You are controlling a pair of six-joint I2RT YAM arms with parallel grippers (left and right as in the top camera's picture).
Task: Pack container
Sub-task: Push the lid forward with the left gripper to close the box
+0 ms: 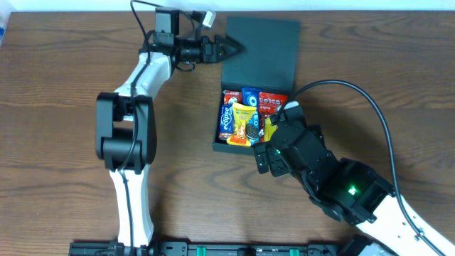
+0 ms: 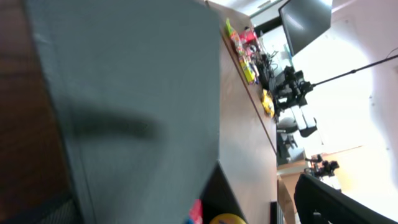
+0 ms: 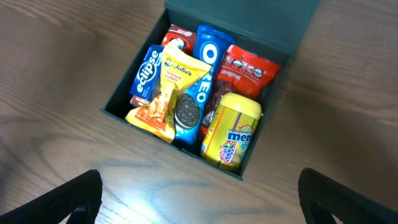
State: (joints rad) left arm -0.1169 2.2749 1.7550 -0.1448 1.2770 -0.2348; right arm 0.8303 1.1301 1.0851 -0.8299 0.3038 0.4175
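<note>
The dark teal container [image 1: 217,136] stands open at the table's middle, its flap lid [image 1: 259,46] folded back. Inside lie a blue Oreo packet [image 3: 206,43], a yellow Julie's packet [image 3: 174,78], a blue Eclipse packet [image 3: 145,74], a red packet [image 3: 249,68] and a yellow Mentos tub [image 3: 233,127]. My left gripper [image 1: 233,48] is turned on its side at the lid's left edge. In the left wrist view the lid [image 2: 130,93] fills the frame between its spread fingers [image 2: 180,208]. My right gripper [image 1: 274,142] hovers open and empty at the box's front right corner, fingers [image 3: 199,199] over bare wood.
The right arm's black cable [image 1: 355,89] arcs right of the box. The table top [image 1: 57,85] is dark wood. Beyond the table's edge, the left wrist view shows another bench with coloured items [image 2: 245,53] and monitors [image 2: 305,22].
</note>
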